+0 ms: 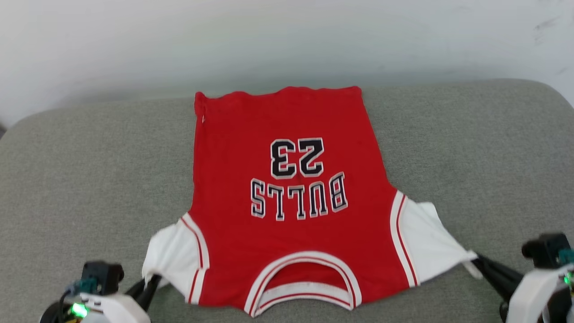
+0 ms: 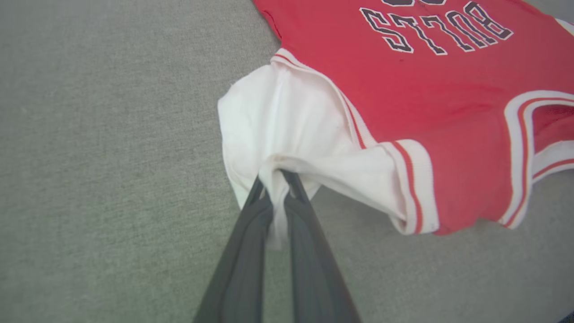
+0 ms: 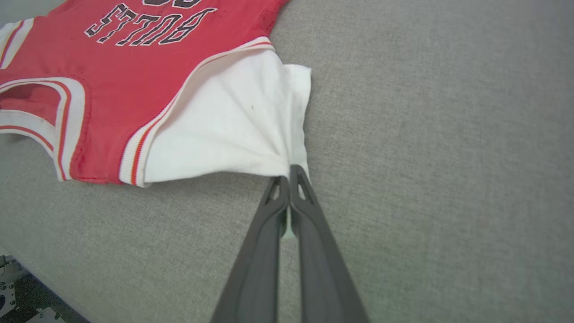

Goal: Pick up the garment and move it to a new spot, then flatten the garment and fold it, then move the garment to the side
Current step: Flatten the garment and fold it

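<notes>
The garment (image 1: 291, 202), a red jersey with white sleeves and black "BULLS 23" lettering, lies spread face up on the grey cushion, collar toward me and hem at the far side. My left gripper (image 1: 150, 282) is shut on the edge of the white sleeve at the lower left, seen close in the left wrist view (image 2: 274, 179) where the cloth (image 2: 287, 125) bunches between the fingers. My right gripper (image 1: 477, 262) is shut on the tip of the other white sleeve, pulled taut; the right wrist view shows the same grip (image 3: 289, 172) on the sleeve (image 3: 224, 130).
The grey upholstered cushion (image 1: 89, 170) stretches wide on both sides of the jersey, with a pale wall (image 1: 287, 36) behind it. The cushion's near edge and some dark floor with metal hardware (image 3: 18, 287) show at the lower left of the right wrist view.
</notes>
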{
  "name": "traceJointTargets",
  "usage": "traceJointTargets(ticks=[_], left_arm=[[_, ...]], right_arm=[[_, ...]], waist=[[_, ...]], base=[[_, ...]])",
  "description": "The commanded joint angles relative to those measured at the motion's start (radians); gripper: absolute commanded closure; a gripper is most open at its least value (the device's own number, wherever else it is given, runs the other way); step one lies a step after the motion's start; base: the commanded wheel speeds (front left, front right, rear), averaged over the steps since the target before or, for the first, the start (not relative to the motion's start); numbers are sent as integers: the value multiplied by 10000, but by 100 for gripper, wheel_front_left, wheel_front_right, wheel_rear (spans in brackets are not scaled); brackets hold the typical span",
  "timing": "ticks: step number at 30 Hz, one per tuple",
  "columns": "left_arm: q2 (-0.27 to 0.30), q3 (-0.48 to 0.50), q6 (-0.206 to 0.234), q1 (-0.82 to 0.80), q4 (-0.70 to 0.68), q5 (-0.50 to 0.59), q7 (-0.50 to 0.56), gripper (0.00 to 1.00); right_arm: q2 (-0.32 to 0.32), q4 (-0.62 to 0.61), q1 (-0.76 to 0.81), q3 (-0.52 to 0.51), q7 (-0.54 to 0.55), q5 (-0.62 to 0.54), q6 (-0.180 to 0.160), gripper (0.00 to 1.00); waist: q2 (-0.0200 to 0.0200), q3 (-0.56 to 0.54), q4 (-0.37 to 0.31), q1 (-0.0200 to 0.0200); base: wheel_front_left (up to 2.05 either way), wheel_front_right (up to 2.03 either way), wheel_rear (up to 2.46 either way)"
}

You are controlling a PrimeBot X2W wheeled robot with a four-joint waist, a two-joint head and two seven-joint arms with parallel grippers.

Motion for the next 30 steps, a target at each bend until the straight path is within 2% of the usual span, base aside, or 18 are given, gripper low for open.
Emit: traceJointTargets(ticks=[1, 8, 13, 14, 15, 19, 23, 27, 30], left_arm=[[201, 79, 286, 640, -352, -127, -58, 100], [574, 259, 861, 1883, -1170, -261, -50, 100], [563, 430, 1088, 2155, -1577, -43, -50, 100], [514, 492, 1121, 2087, -1655, 20, -50, 100], [469, 541, 1131, 2008, -1739, 75, -50, 100], [446, 661, 1296, 1699, -2087, 433, -51, 100], [499, 812, 1515, 1364, -2568, 799, -51, 100], [537, 996, 1731, 1009, -3011, 1174, -51, 100], [485, 1072, 1816, 683, -3319, 1492, -51, 100]], right_arm=[[-199, -264, 790, -257, -20, 95, -10, 100], [-527, -945, 2380, -1086, 351, -129, -12, 100], [-347, -1312, 2983, -1918, 987, -443, -12, 100], [-313, -1386, 2974, -2141, 1107, -538, -12, 60], [-303, -1484, 2919, -2377, 1182, -696, -12, 0], [-344, -2223, 2508, -3471, 1580, -1143, -8, 0], [-602, -3240, 1797, -4982, 2099, -1667, -8, 0], [-543, -4115, 360, -6378, 3001, -2240, -7, 0], [-337, -4583, -1063, -6855, 4084, -2617, -7, 0]], waist=[[0, -126, -49, 3], [0, -75, -66, 3], [0, 97, 13, 3], [0, 146, 40, 3], [0, 197, 74, 3], [0, 465, 203, 3], [0, 911, 423, 3], [0, 1593, 726, 3], [0, 2229, 1020, 3]], base=[[0, 0, 0], [0, 0, 0], [0, 0, 0], [0, 0, 0], [0, 0, 0], [0, 0, 0], [0, 0, 0], [0, 0, 0], [0, 0, 0]])
